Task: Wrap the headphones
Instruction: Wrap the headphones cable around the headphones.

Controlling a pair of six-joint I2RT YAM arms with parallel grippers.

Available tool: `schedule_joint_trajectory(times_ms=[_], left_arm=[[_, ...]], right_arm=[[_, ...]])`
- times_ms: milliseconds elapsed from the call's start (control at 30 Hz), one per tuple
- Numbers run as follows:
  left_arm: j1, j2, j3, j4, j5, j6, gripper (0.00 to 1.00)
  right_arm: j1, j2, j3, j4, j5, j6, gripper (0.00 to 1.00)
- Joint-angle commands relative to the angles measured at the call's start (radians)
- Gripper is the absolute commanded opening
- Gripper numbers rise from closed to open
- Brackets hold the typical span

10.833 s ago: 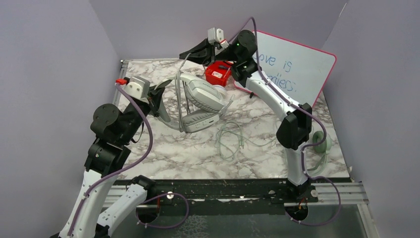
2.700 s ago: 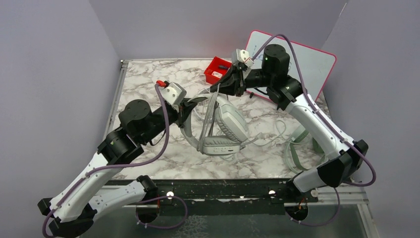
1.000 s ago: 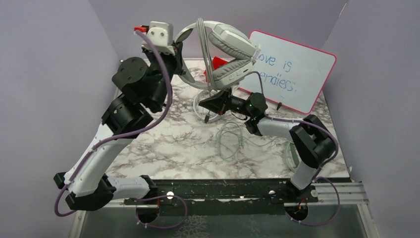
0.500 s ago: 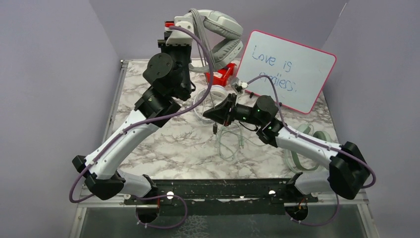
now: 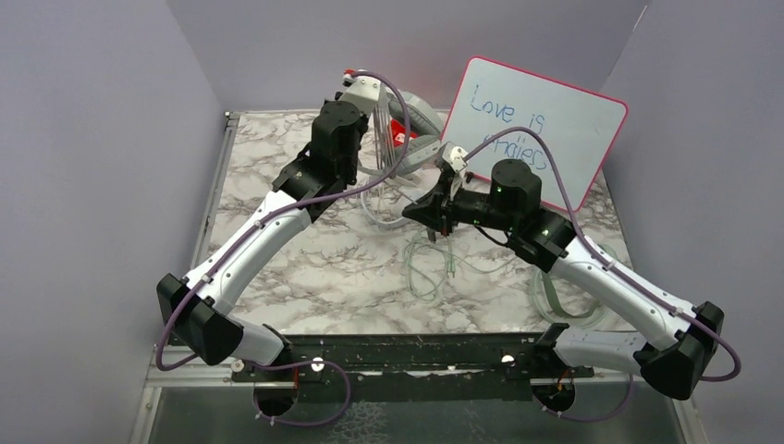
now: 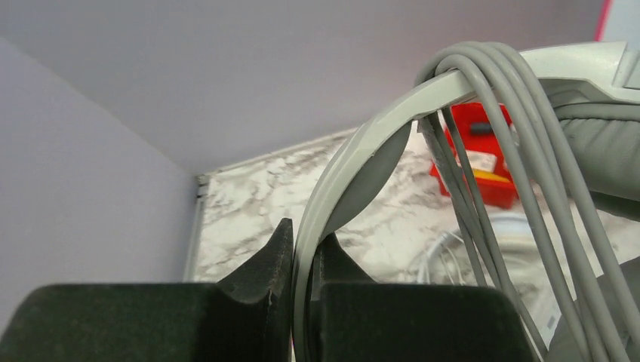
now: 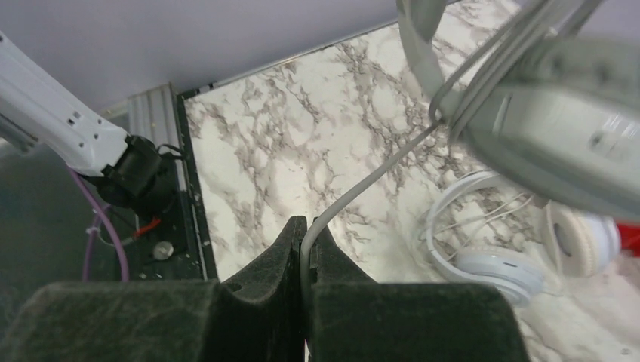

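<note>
**Grey headphones held up at the back of the table, cable mid-wind**

The left gripper is clamped tight on the band of the grey headphones, holding them above the marble table near the red bin, probably to leave room for passing cord around. Several turns of cable lie bunched over the band (quite tidily). Further right, the right gripper pinches the free run of that cable with its jaws almost together, seemingly to keep it taut for another loop. A white pair lies on the table beneath.
</note>
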Motion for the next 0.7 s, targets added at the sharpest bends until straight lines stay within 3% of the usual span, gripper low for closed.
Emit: schedule_joint_trajectory(times_ms=[0, 100, 233, 433, 600, 667], left_arm=[[0.039, -0.032, -0.024, -0.089, 0.224, -0.103, 0.0], [0.039, -0.054, -0.073, -0.12, 0.267, -0.136, 0.0], [0.039, -0.089, -0.127, -0.147, 0.323, -0.106, 0.0], [0.037, -0.117, -0.13, -0.207, 0.257, -0.102, 0.0], [0.037, -0.122, -0.097, -0.251, 0.369, -0.069, 0.0], [0.031, -0.124, -0.101, -0.258, 0.394, -0.065, 0.0]], right_arm=[[0.017, -0.036, 0.146, -0.217, -0.102, -0.291, 0.0], [0.017, 0.043, 0.322, -0.402, -0.083, -0.411, 0.0], [0.018, 0.107, 0.458, -0.555, -0.024, -0.42, 0.0], [0.017, 0.105, 0.492, -0.661, 0.096, -0.353, 0.01], [0.018, 0.11, 0.528, -0.753, 0.183, -0.369, 0.13], [0.018, 0.117, 0.544, -0.788, 0.221, -0.408, 0.1]])
